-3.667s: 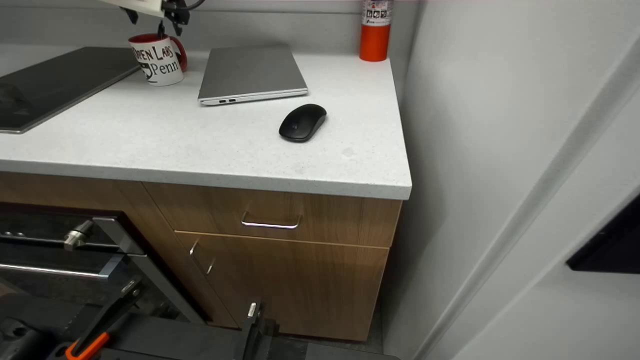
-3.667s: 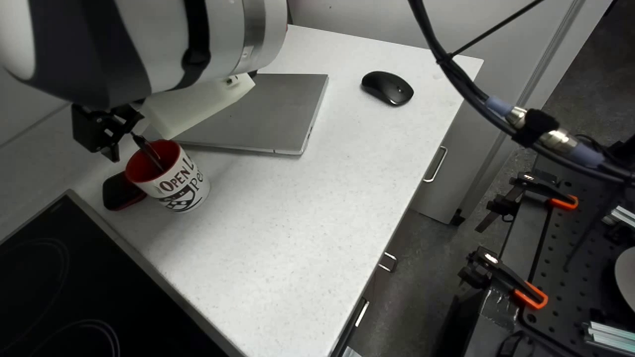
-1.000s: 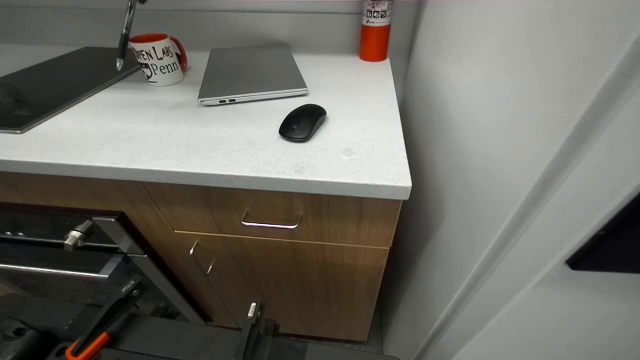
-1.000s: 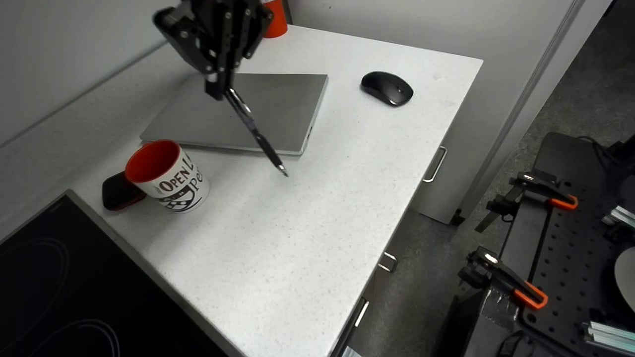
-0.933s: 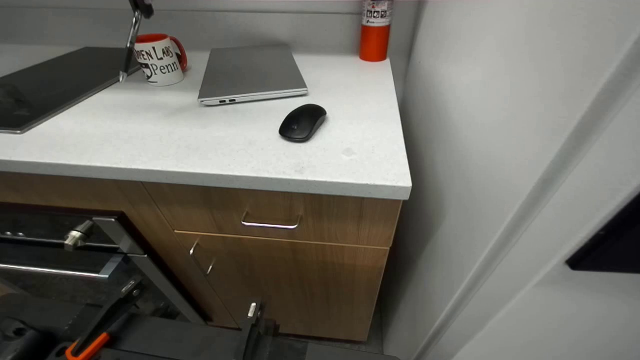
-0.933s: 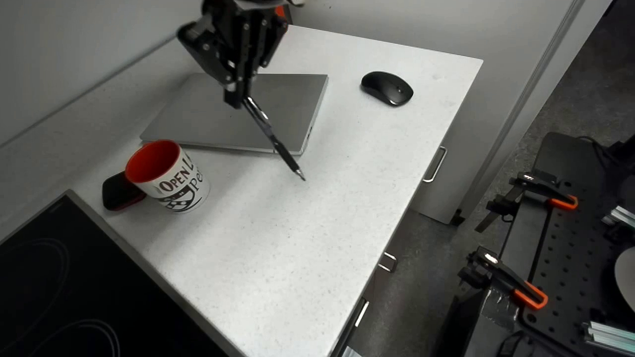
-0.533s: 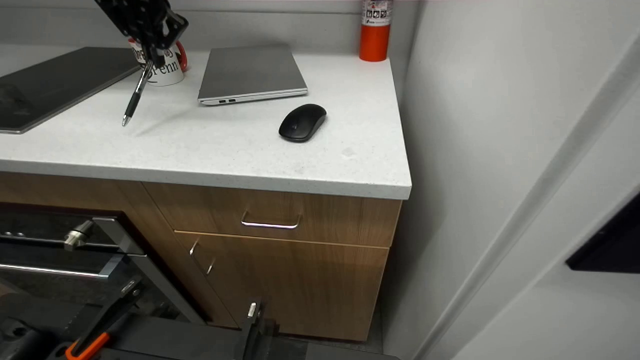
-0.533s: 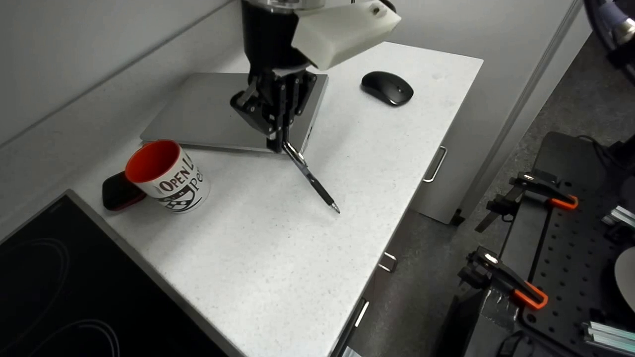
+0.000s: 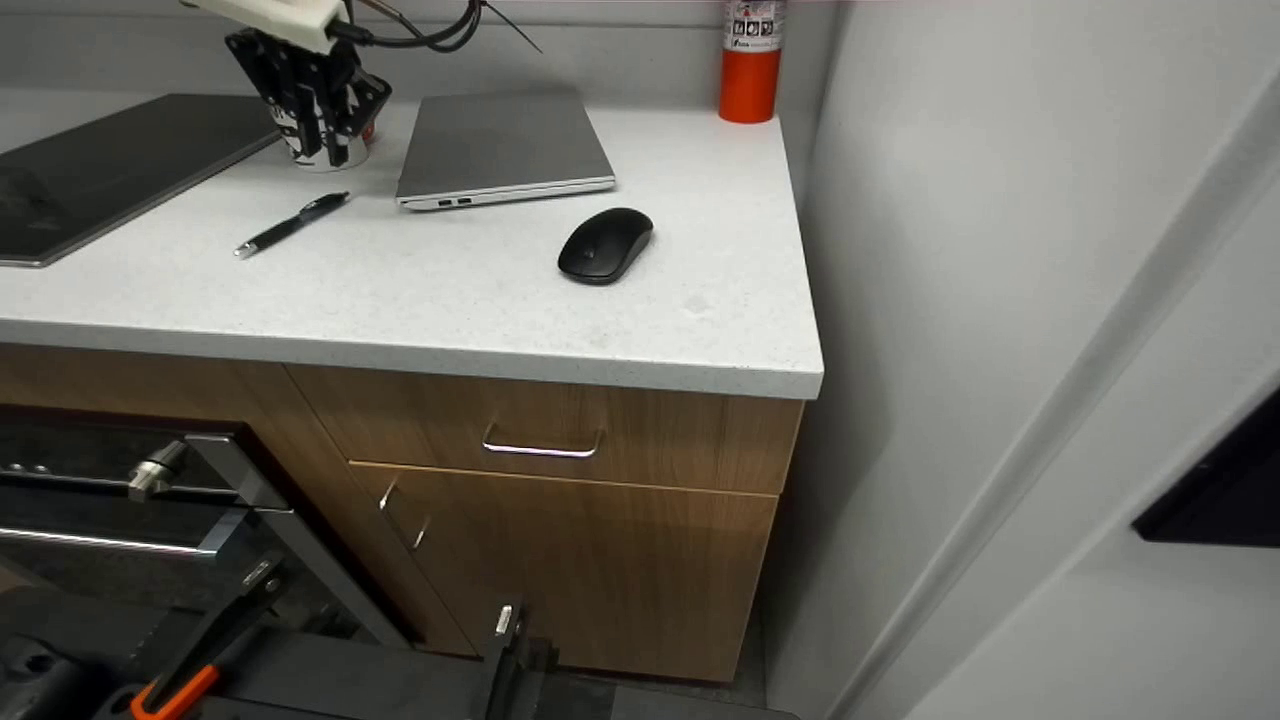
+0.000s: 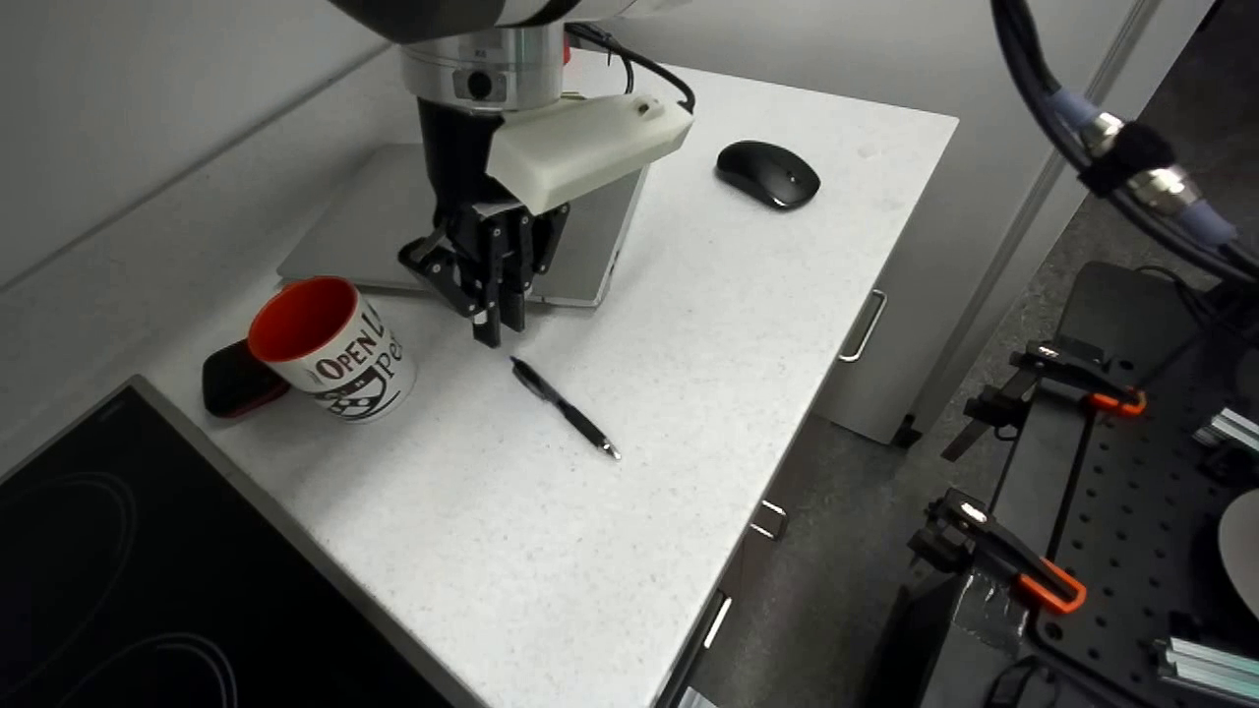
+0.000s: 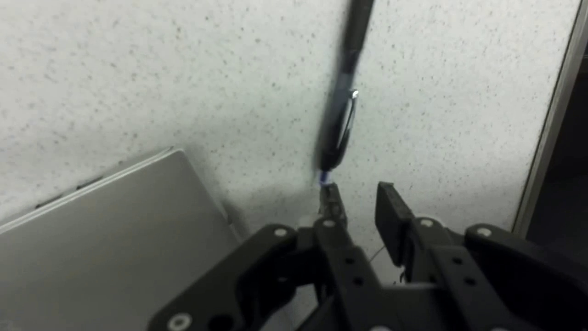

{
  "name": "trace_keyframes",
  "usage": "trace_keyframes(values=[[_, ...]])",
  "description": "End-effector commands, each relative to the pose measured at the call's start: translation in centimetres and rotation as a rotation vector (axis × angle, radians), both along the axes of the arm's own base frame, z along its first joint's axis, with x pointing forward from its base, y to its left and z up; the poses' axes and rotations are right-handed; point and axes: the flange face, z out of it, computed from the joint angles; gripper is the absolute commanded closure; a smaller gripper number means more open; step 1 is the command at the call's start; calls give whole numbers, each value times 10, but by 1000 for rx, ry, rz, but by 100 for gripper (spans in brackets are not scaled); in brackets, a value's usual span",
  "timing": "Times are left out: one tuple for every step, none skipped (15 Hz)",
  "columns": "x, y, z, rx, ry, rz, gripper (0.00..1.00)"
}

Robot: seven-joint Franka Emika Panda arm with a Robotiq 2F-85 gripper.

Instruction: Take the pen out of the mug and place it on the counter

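The black pen [image 10: 566, 406] lies flat on the white speckled counter [image 10: 511, 551], clear of the mug, in both exterior views. Just past its clip end, my gripper [image 10: 500, 334] hangs low over the counter. In the wrist view the jaws stand apart, and only bare counter shows between the fingertips of the gripper [image 11: 357, 185]. The end of the pen [image 11: 337, 110] appears right by the tip of one finger; whether they touch I cannot tell. With its red inside visible, the white printed mug [image 10: 344, 364] stands upright, partly hidden behind the gripper [image 9: 323, 158] in an exterior view.
A closed grey laptop [image 9: 510, 145] lies close behind the gripper. Farther off are a black mouse [image 10: 769, 175] and a red canister [image 9: 748, 85]. A black cooktop [image 10: 148, 570] borders the counter by the mug. Some dark thing [image 10: 236, 379] sits against the mug's side.
The pen stood in the mug several seconds ago and hung tilted from my gripper half a second ago. Now it lies on the counter; the jaws have parted and shifted back from it.
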Motion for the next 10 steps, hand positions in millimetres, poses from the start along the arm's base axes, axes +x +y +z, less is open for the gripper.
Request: trace_keyframes(values=[[23,0,1,22,-17,-25,48],[26,0,4,27,-23,-29,41],[29,-1,6,27,-29,-32,33],[31,-2,9,26,-35,-34,23],[33,-3,12,26,-38,-35,16],[34,-4,14,25,-41,-33,6],[35,-5,17,28,-43,-33,0],[36,-6,19,30,-47,-34,0],[37,-6,22,38,-48,-31,0],[37,-7,24,42,-50,-28,0]])
